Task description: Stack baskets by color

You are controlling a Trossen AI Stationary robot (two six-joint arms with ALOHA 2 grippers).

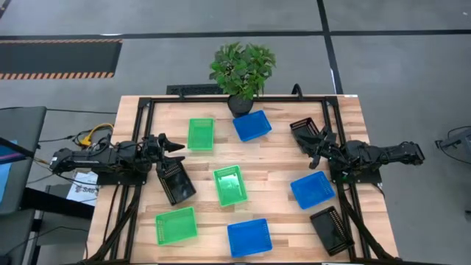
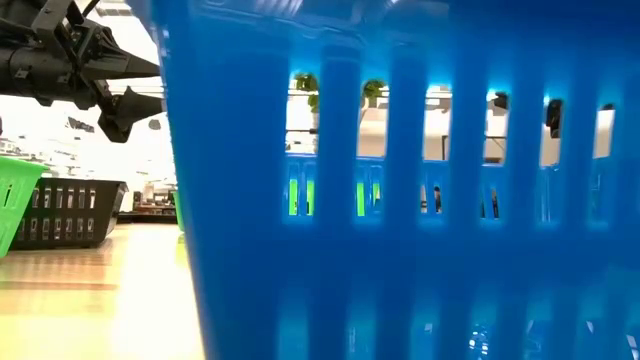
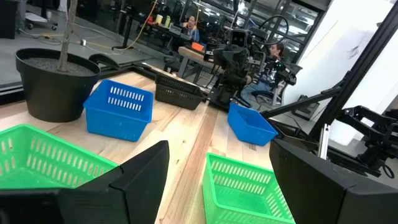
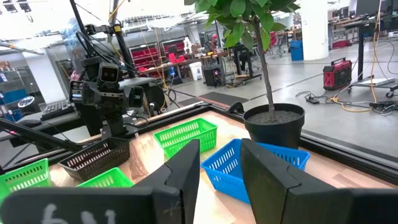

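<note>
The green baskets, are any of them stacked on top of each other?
No, all three green baskets lie apart on the table.

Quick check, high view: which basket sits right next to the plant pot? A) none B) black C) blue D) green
C: the blue basket lies just beside the plant pot at the table's far edge; the nearest green basket and black basket sit farther off.

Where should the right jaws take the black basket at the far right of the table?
Take the black basket by its long right-hand rim, coming down from above with one finger inside and one outside. It sits open side up, its thin wall is pinchable, and that edge lies nearest the right gripper.
</note>
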